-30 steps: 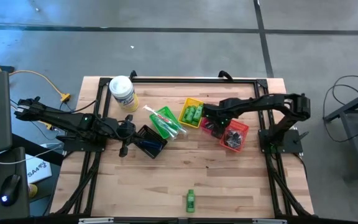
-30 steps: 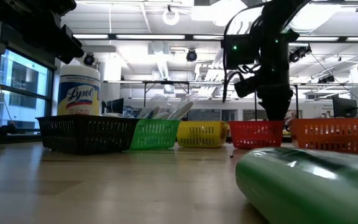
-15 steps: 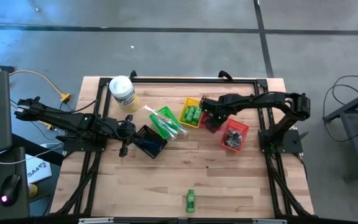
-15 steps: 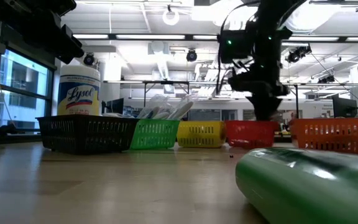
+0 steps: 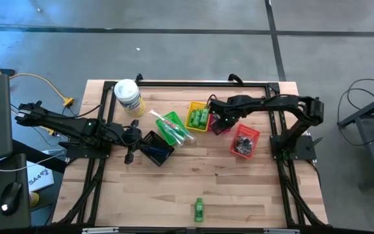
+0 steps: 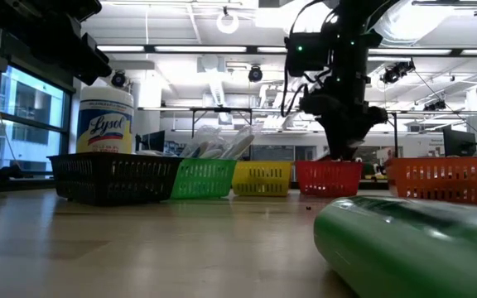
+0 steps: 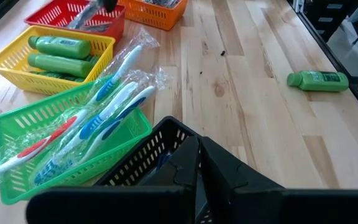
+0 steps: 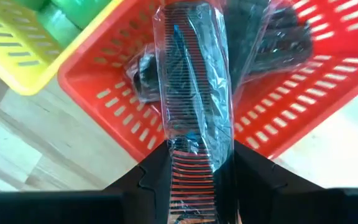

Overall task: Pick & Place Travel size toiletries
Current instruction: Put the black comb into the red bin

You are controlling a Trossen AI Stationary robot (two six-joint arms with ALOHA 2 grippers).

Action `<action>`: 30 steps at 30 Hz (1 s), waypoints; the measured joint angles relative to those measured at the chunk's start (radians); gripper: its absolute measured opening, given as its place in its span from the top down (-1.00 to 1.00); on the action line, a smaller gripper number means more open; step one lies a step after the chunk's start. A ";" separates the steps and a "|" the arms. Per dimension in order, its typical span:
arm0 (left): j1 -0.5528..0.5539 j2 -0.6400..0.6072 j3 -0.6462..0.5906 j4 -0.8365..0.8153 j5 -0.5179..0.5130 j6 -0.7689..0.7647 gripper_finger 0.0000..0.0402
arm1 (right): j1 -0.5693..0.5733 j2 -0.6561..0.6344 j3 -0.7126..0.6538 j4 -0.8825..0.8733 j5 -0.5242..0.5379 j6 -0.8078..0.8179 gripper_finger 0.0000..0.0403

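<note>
While clamped in the right gripper, a flat, toothed black comb in crinkled clear wrap is held above the slotted red basket; the left gripper is closed.

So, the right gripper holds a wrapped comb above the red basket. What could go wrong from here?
1. The right gripper pinches only one end of the comb; in its slick clear wrap it might slip or swing.
2. The yellow basket of green bottles touches the red basket, so the comb could drop into the wrong one.
3. Held low, the long comb may bounce off the rim if released from there.
</note>
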 joint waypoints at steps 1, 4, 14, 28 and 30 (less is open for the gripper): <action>0.000 0.000 0.000 0.000 0.000 0.000 0.91 | 0.001 0.005 0.000 0.000 -0.006 0.009 0.41; 0.000 0.000 0.000 -0.003 0.000 0.000 0.91 | 0.002 0.041 0.000 -0.003 -0.019 0.018 0.41; 0.000 0.000 0.000 0.000 0.000 0.000 0.91 | -0.016 0.126 0.000 0.075 -0.006 -0.017 0.31; 0.000 0.000 0.000 -0.005 0.000 0.000 0.91 | -0.009 0.036 0.000 0.069 -0.019 -0.049 -0.31; 0.000 0.000 0.000 -0.005 0.000 0.000 0.91 | -0.009 0.026 0.000 0.069 -0.012 -0.050 -0.31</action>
